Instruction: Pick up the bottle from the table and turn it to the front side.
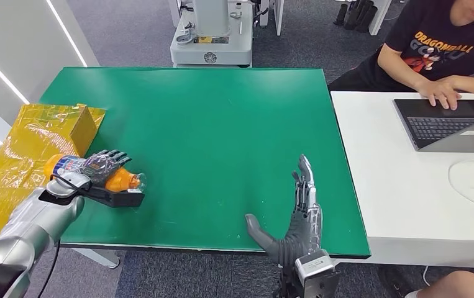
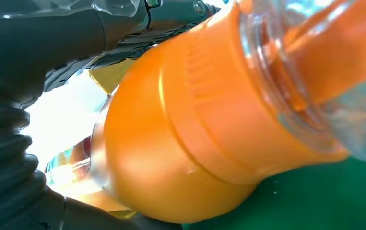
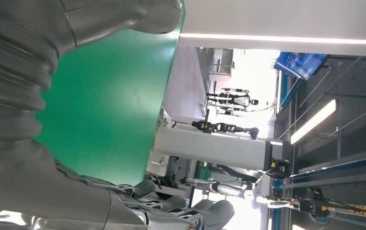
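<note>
A bottle of orange drink (image 1: pixel 120 179) with a blue and white label lies on its side at the left edge of the green table (image 1: pixel 209 124). My left hand (image 1: pixel 100 167) grips it, fingers wrapped over its body. The left wrist view puts the orange bottle (image 2: pixel 185 129) very close, with dark fingers (image 2: pixel 99 24) across it and its clear neck end showing. My right hand (image 1: pixel 299 217) is held up open near the table's front edge, fingers straight and thumb spread, holding nothing. That right hand (image 3: pixel 51 120) appears large in the right wrist view, over green surface.
A yellow wrapped box (image 1: pixel 35 139) sits against the table's left edge beside the bottle. A white desk (image 1: pixel 402 205) adjoins on the right, with a laptop (image 1: pixel 448 122) and a person (image 1: pixel 445 43) typing. A white machine base (image 1: pixel 211 37) stands behind the table.
</note>
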